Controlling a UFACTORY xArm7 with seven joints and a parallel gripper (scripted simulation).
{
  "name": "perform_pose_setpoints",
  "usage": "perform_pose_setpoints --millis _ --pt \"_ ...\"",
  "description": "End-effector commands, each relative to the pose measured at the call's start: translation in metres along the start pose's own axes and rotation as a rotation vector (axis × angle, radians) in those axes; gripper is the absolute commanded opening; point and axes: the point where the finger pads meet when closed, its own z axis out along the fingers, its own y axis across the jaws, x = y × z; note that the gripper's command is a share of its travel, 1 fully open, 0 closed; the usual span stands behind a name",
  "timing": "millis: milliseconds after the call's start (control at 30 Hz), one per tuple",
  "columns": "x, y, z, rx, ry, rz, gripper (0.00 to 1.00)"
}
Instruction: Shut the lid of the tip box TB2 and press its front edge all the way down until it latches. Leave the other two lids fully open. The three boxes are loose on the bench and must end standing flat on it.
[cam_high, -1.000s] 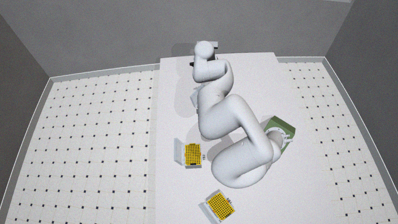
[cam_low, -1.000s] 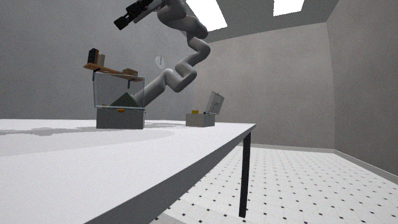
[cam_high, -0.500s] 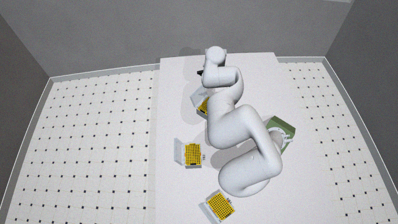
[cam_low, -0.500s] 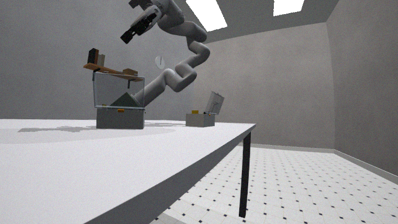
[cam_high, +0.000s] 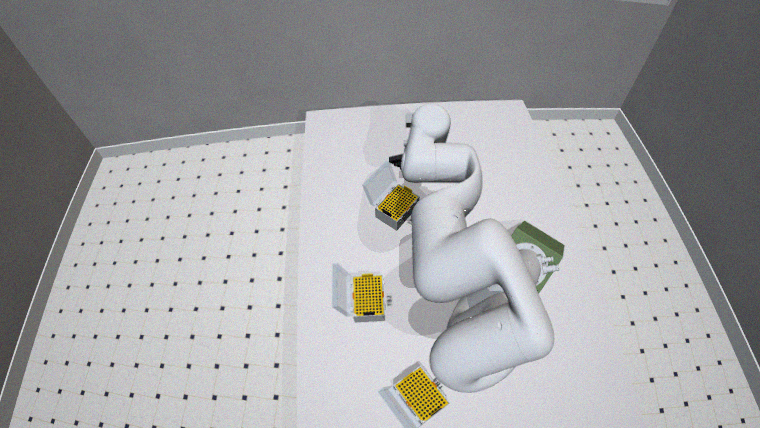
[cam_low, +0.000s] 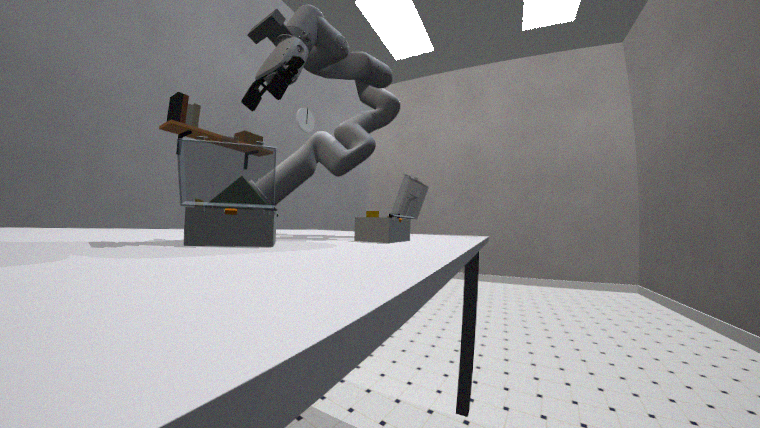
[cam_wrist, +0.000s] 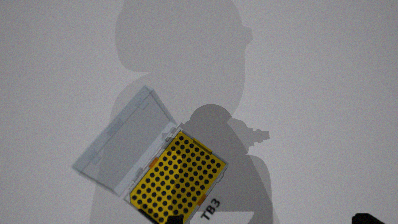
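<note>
Inspection from the bench side. The top view shows all three tip boxes on the white bench (cam_high: 340, 372), lids open, yellow racks exposed: a far box (cam_high: 391, 200), a middle box (cam_high: 366, 295) and a near box (cam_high: 420, 396). The claw is almost wholly hidden there under the arm (cam_high: 457, 255).

The exterior view shows what the top view hides. The claw (cam_low: 263, 95) hangs high above the bench, angled downward, fingers spread wide with nothing between them. Only two boxes appear there, both with lids raised.

The wrist view alone gives a legible label. The box below the claw, the far box (cam_wrist: 175, 177), reads TB3 (cam_wrist: 210, 209), its clear lid (cam_wrist: 125, 145) lying open to one side.

TB2 is therefore either the middle box or the near box. The mark beside the middle box is too small to read. Both stand flat, well apart from the claw, toward the near end of the bench.
</note>
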Motion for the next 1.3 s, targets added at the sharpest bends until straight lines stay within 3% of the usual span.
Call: perform_pose_setpoints --millis 0,167,267,433,600,1267 --pt "-0.009 0.004 0.002 0.013 -0.031 -0.011 1.0" --pt "-0.028 0.011 0.009 0.014 -0.031 -0.012 1.0" --pt "-0.041 0.015 0.014 0.04 -0.105 -0.041 1.0" --pt "-0.062 0.021 0.022 0.04 -0.105 -0.041 1.0" --pt "-0.062 0.021 0.022 0.04 -0.105 -0.041 1.0" --pt "-0.095 0.019 0.106 0.04 -0.105 -0.04 1.0"
